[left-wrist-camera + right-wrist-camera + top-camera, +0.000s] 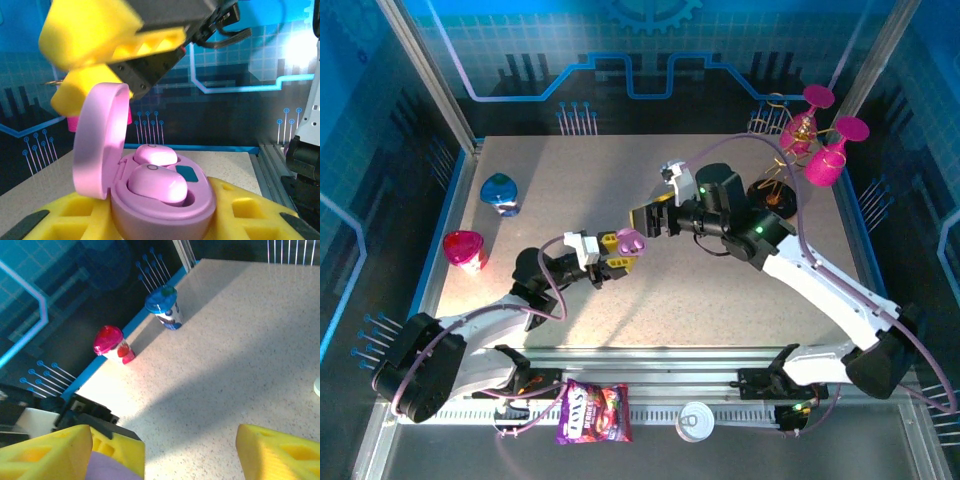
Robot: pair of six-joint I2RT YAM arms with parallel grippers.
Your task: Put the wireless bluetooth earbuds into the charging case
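Charging case (160,212), lid up, btm cut off, clamped in left gripper (610,262); earbuds (159,184) seated; right gripper (190,452) jaws apart.

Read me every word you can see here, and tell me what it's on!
Purple snack bag: large pale letters, too blurred to read.
Blue-lidded cup: label print too small to read.
Pink-lidded cup: label too blurred to read.
Charging case: no writing visible.

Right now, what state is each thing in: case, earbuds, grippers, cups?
charging case: lid open, held by the left gripper
earbuds: two seated in the case
left gripper: shut on the charging case
right gripper: open, near the lid
pink cup: upright, lidded
blue cup: upright, lidded
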